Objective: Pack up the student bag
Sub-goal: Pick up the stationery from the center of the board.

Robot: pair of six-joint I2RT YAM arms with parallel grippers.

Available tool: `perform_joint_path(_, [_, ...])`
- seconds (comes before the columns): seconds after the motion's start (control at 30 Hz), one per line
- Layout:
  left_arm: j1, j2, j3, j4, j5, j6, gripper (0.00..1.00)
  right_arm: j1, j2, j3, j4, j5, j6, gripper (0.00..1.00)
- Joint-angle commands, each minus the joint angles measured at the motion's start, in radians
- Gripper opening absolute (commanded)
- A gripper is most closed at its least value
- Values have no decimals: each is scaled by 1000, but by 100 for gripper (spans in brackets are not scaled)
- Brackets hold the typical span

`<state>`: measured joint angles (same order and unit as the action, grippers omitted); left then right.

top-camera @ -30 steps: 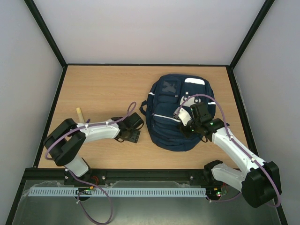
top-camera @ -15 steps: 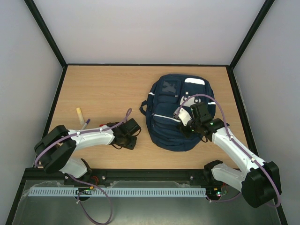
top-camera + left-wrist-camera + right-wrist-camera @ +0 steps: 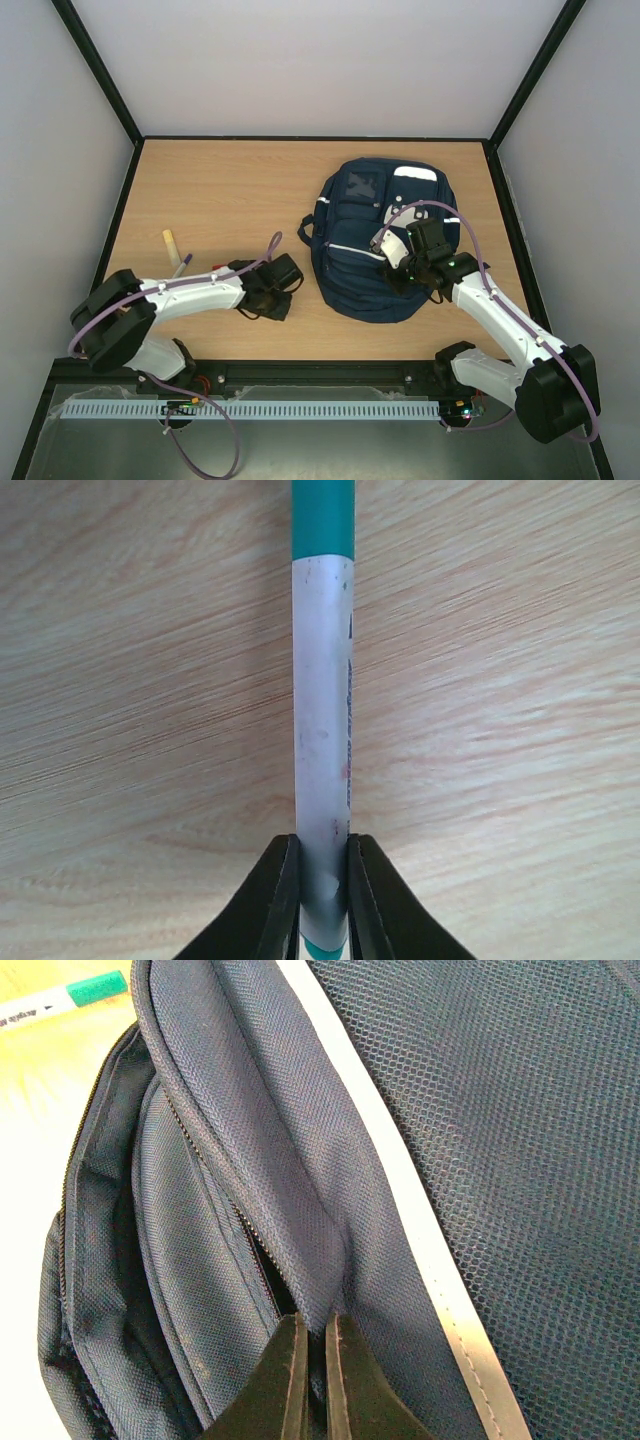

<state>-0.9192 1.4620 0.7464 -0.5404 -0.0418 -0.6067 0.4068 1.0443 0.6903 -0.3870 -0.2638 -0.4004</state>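
Observation:
The student bag (image 3: pixel 375 235), a navy-blue backpack with white stripes, lies on the right half of the wooden table. My right gripper (image 3: pixel 315 1360) is shut on a fold of the bag's fabric (image 3: pixel 300 1250) beside an open zipper; from above it sits on the bag's lower right (image 3: pixel 405 272). My left gripper (image 3: pixel 322 900) is shut on the lower end of a white marker with a teal cap (image 3: pixel 322 710), which lies on the wood. From above, that gripper (image 3: pixel 272 298) is just left of the bag and hides the marker.
A pale yellow stick (image 3: pixel 171 246) and a thin purple pen (image 3: pixel 184 263) lie near the table's left edge. A white and teal marker end (image 3: pixel 70 998) shows on the wood beside the bag. Black frame rails border the table.
My left gripper has lowered, shifted slightly left and closed from open onto the marker. The right gripper and the bag have not moved.

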Motion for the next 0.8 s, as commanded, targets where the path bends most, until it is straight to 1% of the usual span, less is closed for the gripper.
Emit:
perform_joint_path(0.0, [-28,-69,80,-119,-32,0,5,-5,-3,-6,-38,-24,0,1])
perform_joint_path(0.07, [-50,-86,129,-171,-22,1,4,-6,-2,-8,-38,-22,0,1])
perform_joint_path(0.17, [-110,-103,224,-254,-28,6,2,-7,5,-8,-38,-29,2,1])
perform_joint_path(0.27, [-131,-118,285,-293,-33,40,2,-8,23,-3,-42,-37,2,1])
perform_joint_path(0.33, [-136,-129,297,-276,-22,87,2,-8,28,3,-44,-35,11,1])
perform_joint_path(0.47, [-168,-121,302,-202,16,231,2,-8,10,10,-39,-27,27,1])
perform_joint_path(0.57, [-197,-106,326,-162,-22,316,2,-8,14,40,-81,-29,23,1])
perform_joint_path(0.77, [-272,-88,374,-41,-151,473,2,-8,18,170,-195,-46,9,1])
